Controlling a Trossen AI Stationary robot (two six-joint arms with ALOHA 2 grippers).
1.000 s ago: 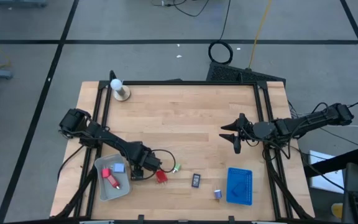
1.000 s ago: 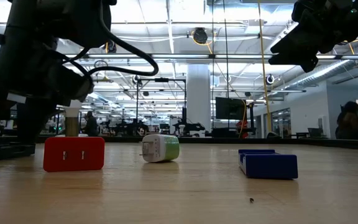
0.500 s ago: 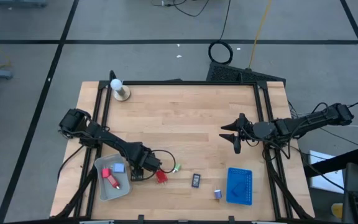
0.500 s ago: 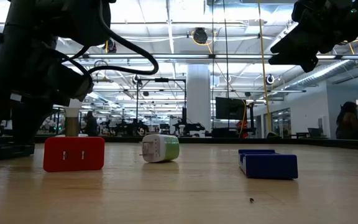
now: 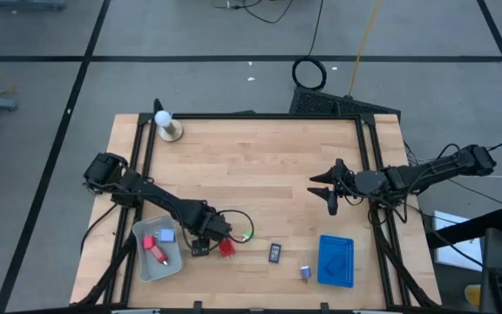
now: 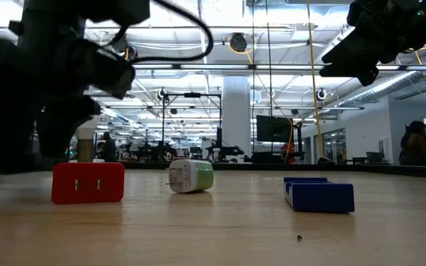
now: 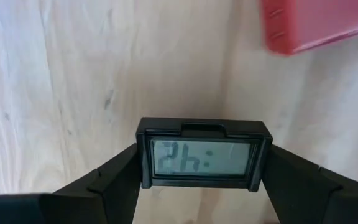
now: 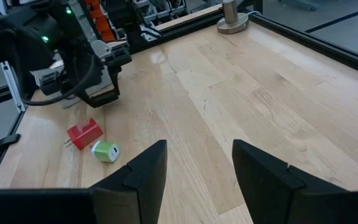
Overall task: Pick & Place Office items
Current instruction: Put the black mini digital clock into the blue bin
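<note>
Left gripper (image 7: 201, 186) clamps a small black rectangular digital clock (image 7: 204, 154) by its ends, ready for carrying. It sits beside the grey rectangular tray (image 5: 143, 264). Right gripper (image 8: 194, 165) waits, fingers parted, empty.

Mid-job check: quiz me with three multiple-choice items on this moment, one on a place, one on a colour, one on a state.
1. Where is the left end effector?
A. Beside the grey tray, next to the red block
B. Over the blue tray
C. At the white ball

2. What colour is the piece lying just past the red block in the low view?
A. Purple
B. Green and white
C. Black

3. What is the left end effector doing?
A. Open over bare wood
B. Closed on a small black clock
C. Holding the red block

Answers:
1 A: the high view shows it at the tray's edge by the red block.
2 B: the green-white piece lies there.
3 B: the left wrist view shows both fingers against the clock's sides.

The right end effector waits open, mid-table.
</note>
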